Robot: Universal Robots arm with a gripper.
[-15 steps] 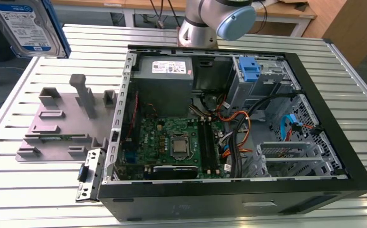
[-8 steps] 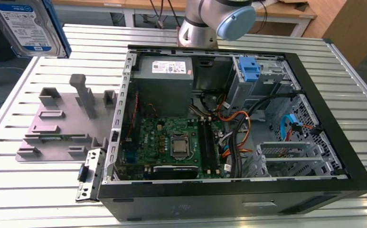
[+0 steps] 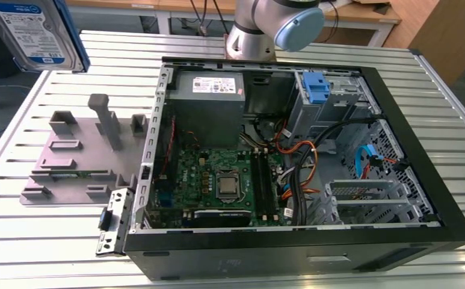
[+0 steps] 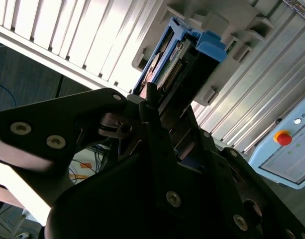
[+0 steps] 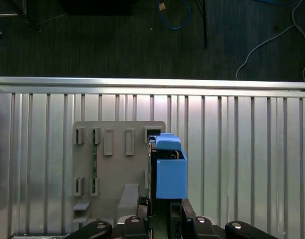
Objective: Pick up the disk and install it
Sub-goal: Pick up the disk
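Black jaws clench the silver-grey, blue-railed metal disk [image 5: 170, 172] above the slatted metal desk [image 5: 242, 149]; the exterior view shows its blue-and-white label [image 3: 27, 27].

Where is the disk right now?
The disk is in the air at the exterior view's top left, above the grey fixture beside the open case; the first wrist view shows the pincer clamped on it.

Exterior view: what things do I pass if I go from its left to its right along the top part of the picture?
the disk → the grey power-supply box → the blue plastic bracket
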